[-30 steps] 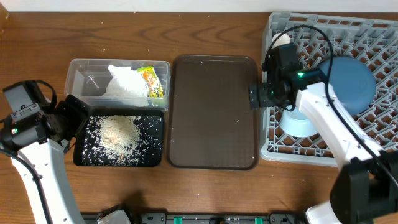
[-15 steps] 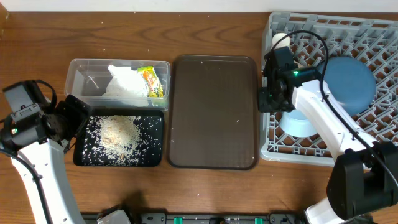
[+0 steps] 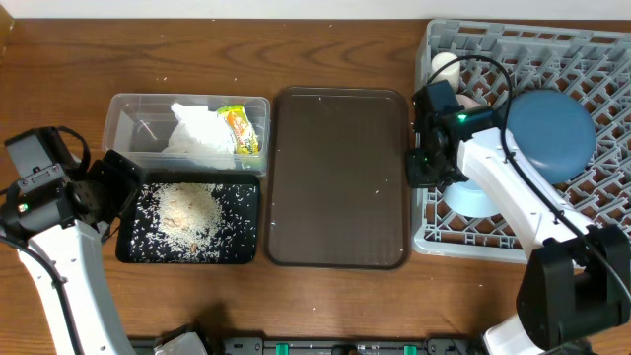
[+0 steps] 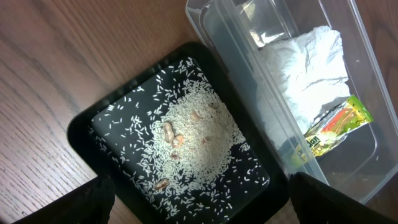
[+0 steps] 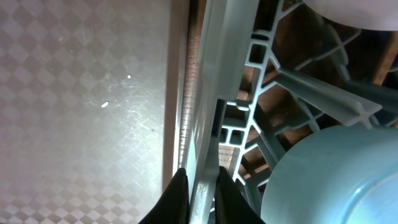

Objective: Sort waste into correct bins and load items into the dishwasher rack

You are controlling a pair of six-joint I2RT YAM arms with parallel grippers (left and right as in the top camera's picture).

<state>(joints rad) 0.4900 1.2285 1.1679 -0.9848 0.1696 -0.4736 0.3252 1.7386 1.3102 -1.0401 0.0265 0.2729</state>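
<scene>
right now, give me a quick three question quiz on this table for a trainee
1. True or false: the snack wrapper lies in the clear tub.
2. The right gripper is clamped on: A the brown tray, B the dishwasher rack wall, C the light-blue bowl.
3. Fill in: the rice lies in the ____.

Key: 1 true; 2 B; 3 black tray.
</scene>
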